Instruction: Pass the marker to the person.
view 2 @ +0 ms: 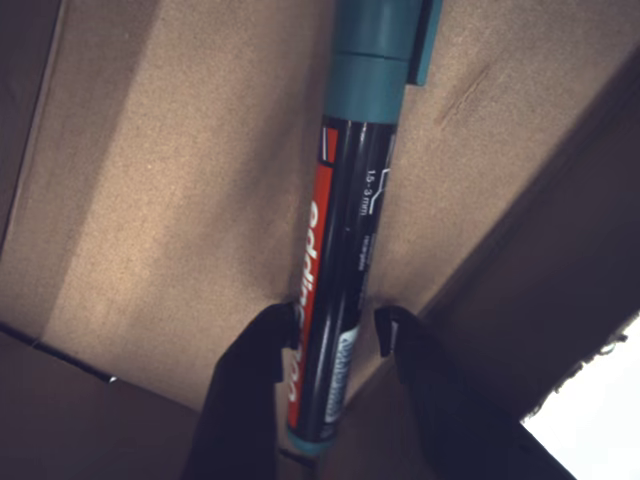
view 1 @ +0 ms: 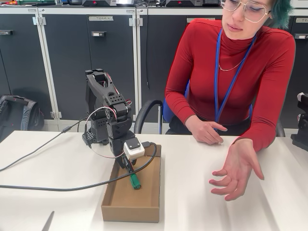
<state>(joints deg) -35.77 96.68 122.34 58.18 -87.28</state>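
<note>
The marker (view 1: 134, 180) has a dark body with a red label and a green cap, and it slants down into a shallow cardboard tray (view 1: 130, 212). My gripper (view 1: 128, 166) reaches down into the tray from its far end. In the wrist view the marker (view 2: 345, 230) runs up between the two black fingers (view 2: 250, 370), and my gripper (view 2: 335, 325) is closing on its lower body. The person (view 1: 231, 72) in a red sweater sits behind the table at the right. One open hand (view 1: 237, 171) is held palm-up over the table, to the right of the tray.
Black cables (view 1: 57, 187) trail across the table left of the tray. The person's other hand (view 1: 207, 131) rests at the table's far edge. A dark device (view 1: 302, 126) stands at the right edge. Grey cabinets (view 1: 86, 57) and a backpack (view 1: 14, 113) lie behind.
</note>
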